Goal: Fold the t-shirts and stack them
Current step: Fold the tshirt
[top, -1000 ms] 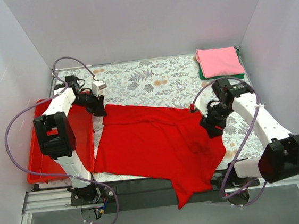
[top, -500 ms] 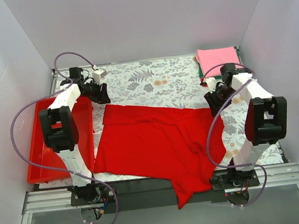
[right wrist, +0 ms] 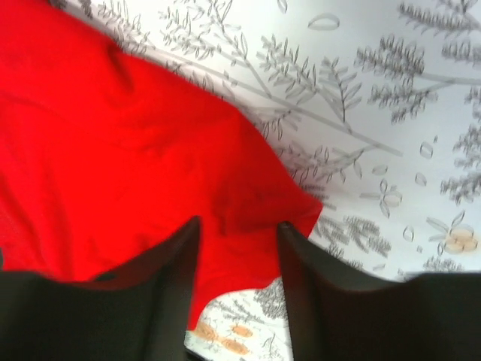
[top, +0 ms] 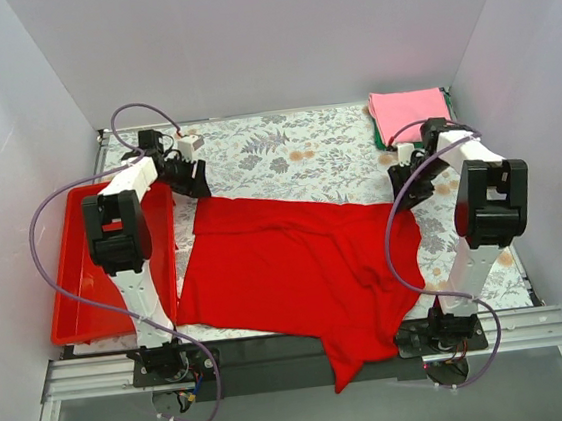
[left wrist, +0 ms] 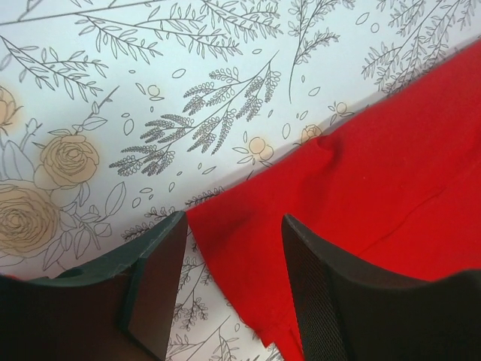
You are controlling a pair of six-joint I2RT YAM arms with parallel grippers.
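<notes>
The bright red t-shirt (top: 297,269) lies spread on the floral tablecloth, one part hanging over the near edge. A folded pink t-shirt (top: 410,113) lies on a dark green one (top: 381,140) at the back right. My left gripper (top: 194,184) is open just above the red shirt's far left corner (left wrist: 248,226), holding nothing. My right gripper (top: 408,190) is open above the shirt's far right corner (right wrist: 248,203), holding nothing.
A rigid red plastic tray (top: 73,293) sits at the left table edge beside the left arm. White walls close in the back and sides. The floral cloth (top: 286,160) shows between the grippers behind the shirt.
Both arms have come down to the red shirt's far corners. The right gripper came down from the shirt's right edge to its far corner. The shirt lies as it did before.
</notes>
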